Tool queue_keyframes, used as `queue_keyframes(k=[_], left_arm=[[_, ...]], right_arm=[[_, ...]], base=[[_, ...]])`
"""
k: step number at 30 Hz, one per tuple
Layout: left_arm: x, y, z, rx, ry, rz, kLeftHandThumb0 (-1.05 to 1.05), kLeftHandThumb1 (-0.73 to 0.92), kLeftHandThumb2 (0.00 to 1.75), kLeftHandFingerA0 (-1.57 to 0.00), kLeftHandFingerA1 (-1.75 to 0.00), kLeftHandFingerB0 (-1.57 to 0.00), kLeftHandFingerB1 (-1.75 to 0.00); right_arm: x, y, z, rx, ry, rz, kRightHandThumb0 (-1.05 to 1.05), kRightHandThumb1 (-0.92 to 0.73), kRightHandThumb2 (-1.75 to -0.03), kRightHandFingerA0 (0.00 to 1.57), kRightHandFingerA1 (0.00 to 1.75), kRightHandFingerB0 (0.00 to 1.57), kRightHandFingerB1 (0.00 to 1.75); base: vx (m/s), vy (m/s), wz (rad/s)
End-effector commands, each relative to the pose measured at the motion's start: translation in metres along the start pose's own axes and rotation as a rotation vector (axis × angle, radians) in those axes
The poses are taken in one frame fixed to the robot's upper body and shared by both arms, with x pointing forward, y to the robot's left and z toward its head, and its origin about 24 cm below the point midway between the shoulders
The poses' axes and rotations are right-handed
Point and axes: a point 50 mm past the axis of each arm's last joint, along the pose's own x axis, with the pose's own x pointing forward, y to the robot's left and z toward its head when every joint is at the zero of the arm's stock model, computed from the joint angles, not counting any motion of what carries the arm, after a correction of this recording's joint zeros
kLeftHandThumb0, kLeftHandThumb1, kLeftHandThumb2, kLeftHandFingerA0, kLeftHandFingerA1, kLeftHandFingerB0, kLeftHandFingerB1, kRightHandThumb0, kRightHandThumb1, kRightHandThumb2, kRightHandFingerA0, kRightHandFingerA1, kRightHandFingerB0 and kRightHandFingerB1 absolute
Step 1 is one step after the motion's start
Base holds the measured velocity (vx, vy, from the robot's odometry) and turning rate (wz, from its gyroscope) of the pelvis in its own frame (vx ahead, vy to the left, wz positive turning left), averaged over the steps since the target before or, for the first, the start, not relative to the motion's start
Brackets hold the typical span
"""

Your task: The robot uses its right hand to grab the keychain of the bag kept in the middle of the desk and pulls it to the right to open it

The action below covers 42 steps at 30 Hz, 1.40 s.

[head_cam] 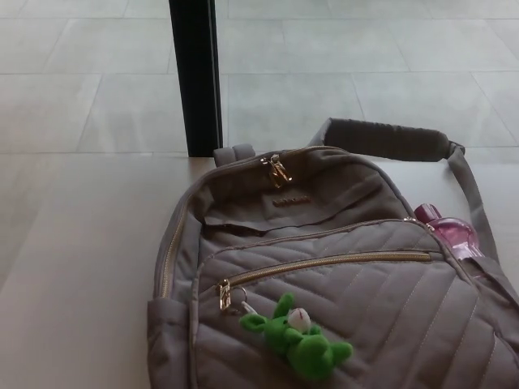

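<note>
Hands: we find neither the left nor the right hand in the head view, so we cannot tell how their fingers are set. Item one, the bag [340, 284]: a grey-brown quilted backpack lying flat on the pale desk [73, 284], filling the lower right of the view, its top toward the far edge. Item two, the keychain [298, 339]: a green plush figure resting on the bag's front panel, hooked by a ring to the gold zipper pull [224, 293] at the left end of the front pocket zipper [324, 263], which we record as closed along its full run. Item three: two gold pulls [277, 168] meeting at the top of the main compartment. Item four: a padded shoulder strap [389, 139] arcing behind the bag. Item five: a pink bottle [451, 233] in the right side pocket. Item six: a black post [195, 77] standing beyond the desk on the tiled floor [365, 57].
</note>
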Motion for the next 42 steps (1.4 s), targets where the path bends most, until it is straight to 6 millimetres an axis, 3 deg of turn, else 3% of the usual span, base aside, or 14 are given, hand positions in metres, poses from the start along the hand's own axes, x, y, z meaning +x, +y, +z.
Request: queue_keyframes(k=[1, 8, 9, 11, 12, 15, 18, 22, 25, 27, 32, 37, 41, 42], left_arm=[[-0.001, 0.009, 0.004, -0.003, -0.048, 0.019, -0.64, 0.46, 0.88, -0.75, -0.93, -0.54, -0.57], [0.001, 0.002, 0.006, 0.013, -0.055, 0.007, -0.63, 0.55, 0.58, -0.80, -0.85, -0.61, -0.42], [0.002, 0.001, 0.007, 0.012, -0.053, 0.002, -0.63, 0.54, 0.59, -0.80, -0.87, -0.60, -0.42], [0.001, 0.001, 0.007, 0.014, -0.057, 0.002, -0.62, 0.55, 0.59, -0.79, -0.86, -0.60, -0.42], [0.002, 0.000, 0.007, 0.005, -0.047, 0.004, -0.66, 0.47, 0.88, -0.79, -0.85, -0.54, -0.56], [0.002, 0.001, 0.008, -0.002, -0.058, 0.002, -0.62, 0.56, 0.57, -0.78, -0.82, -0.62, -0.42], [0.001, 0.001, 0.007, -0.002, -0.068, -0.001, -0.62, 0.56, 0.58, -0.76, -0.75, -0.61, -0.42], [0.002, 0.001, 0.011, 0.002, -0.074, 0.001, -0.62, 0.55, 0.58, -0.82, -0.79, -0.61, -0.43], [0.002, 0.003, 0.010, -0.004, -0.073, 0.002, -0.60, 0.56, 0.57, -0.82, -0.94, -0.59, -0.42], [0.002, 0.003, 0.010, -0.004, -0.072, 0.001, -0.64, 0.47, 0.89, -0.80, -0.87, -0.54, -0.57], [0.001, 0.008, 0.009, -0.002, -0.063, 0.013, -0.58, 0.56, 0.57, -0.86, -0.91, -0.62, -0.42], [0.001, 0.008, 0.008, 0.006, -0.064, 0.014, -0.61, 0.56, 0.58, -0.80, -0.84, -0.61, -0.42], [0.001, 0.008, 0.009, -0.001, -0.064, 0.006, -0.65, 0.46, 0.88, -0.78, -0.84, -0.53, -0.56], [0.001, 0.008, 0.009, -0.011, -0.062, 0.001, -0.64, 0.50, 0.60, -0.82, -0.86, -0.58, -0.43]], right_arm=[[0.008, -0.043, 0.022, 0.395, -0.068, -0.197, -0.83, -0.53, -0.91, 0.93, 1.27, 0.03, 0.35], [0.004, -0.100, 0.089, 0.649, -0.268, -0.338, -0.84, -0.67, -0.63, 0.87, 1.33, 0.00, 0.27], [-0.003, -0.111, 0.108, 0.694, -0.360, -0.342, -0.87, -0.54, -0.90, 0.85, 0.98, 0.02, 0.35], [-0.008, -0.119, 0.124, 0.722, -0.427, -0.358, -0.79, -0.65, -0.60, 0.79, 1.16, 0.00, 0.26], [-0.014, -0.129, 0.147, 0.749, -0.516, -0.361, -0.81, -0.52, -0.90, 0.33, 0.64, 0.07, 0.16], [-0.046, -0.147, 0.208, 0.753, -0.817, -0.364, -0.80, -0.61, -0.58, 0.36, 0.51, 0.11, 0.42], [-0.077, -0.147, 0.248, 0.751, -1.018, -0.308, -0.73, -0.48, -0.85, 0.25, 0.56, 0.07, 0.44], [-0.122, -0.128, 0.296, 0.555, -1.242, -0.230, -0.77, -0.61, -0.59, 0.46, 0.51, 0.19, 0.29], [-0.163, -0.076, 0.325, 0.336, -1.442, -0.055, -0.77, -0.52, -0.89, 0.37, 0.55, 0.16, 0.42], [-0.179, -0.052, 0.328, 0.226, -1.513, 0.016, -0.90, -0.58, -0.92, 0.42, 0.53, 0.19, 0.41], [-0.187, 0.016, 0.323, 0.079, -1.523, 0.221, -0.79, -0.62, -0.59, 0.43, 0.44, 0.27, 0.29], [-0.187, 0.042, 0.313, -0.013, -1.497, 0.275, -0.92, -0.57, -0.92, 0.40, 0.55, 0.20, 0.41], [-0.189, 0.059, 0.308, -0.058, -1.509, 0.320, -0.83, -0.65, -0.60, 0.45, 0.52, 0.25, 0.33], [-0.190, 0.064, 0.307, -0.049, -1.513, 0.354, -0.79, -0.62, -0.59, 0.44, 0.58, 0.25, 0.35]], base=[[0.00, 0.000, 0.00], [0.00, 0.000, 0.00], [0.00, 0.000, 0.00], [0.00, 0.000, 0.00], [0.00, 0.000, 0.00], [0.00, 0.000, 0.00], [0.00, 0.000, 0.00], [0.00, 0.000, 0.00], [0.00, 0.000, 0.00], [0.00, 0.000, 0.00], [0.00, 0.000, 0.00], [0.00, 0.000, 0.00], [0.00, 0.000, 0.00], [0.00, 0.000, 0.00]])
